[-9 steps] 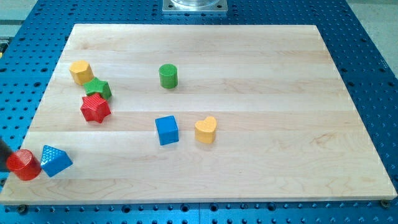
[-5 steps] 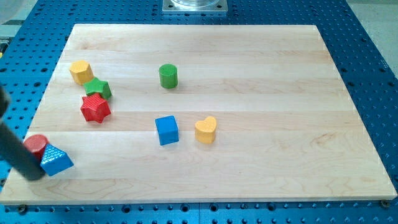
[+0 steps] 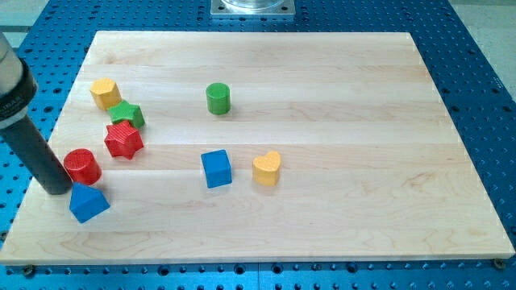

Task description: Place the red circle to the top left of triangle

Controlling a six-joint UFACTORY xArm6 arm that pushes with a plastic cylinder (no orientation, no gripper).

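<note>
The red circle [image 3: 81,165] stands near the board's left edge, just above and slightly left of the blue triangle [image 3: 87,201], with no visible gap between them. My tip [image 3: 56,188] rests on the board at the circle's lower left, close against it, and left of the triangle's top. The dark rod rises from it toward the view's top left.
A red star [image 3: 122,139], a green star [image 3: 127,114] and a yellow block [image 3: 105,93] cluster just above right of the circle. A green cylinder [image 3: 218,97], a blue cube [image 3: 216,168] and a yellow heart [image 3: 267,167] sit mid-board. The wooden board [image 3: 363,201] lies on a blue perforated table.
The red circle has moved up and to the right, from the triangle's left to above it. The triangle shifted slightly right. My tip moved up and right along the left edge.
</note>
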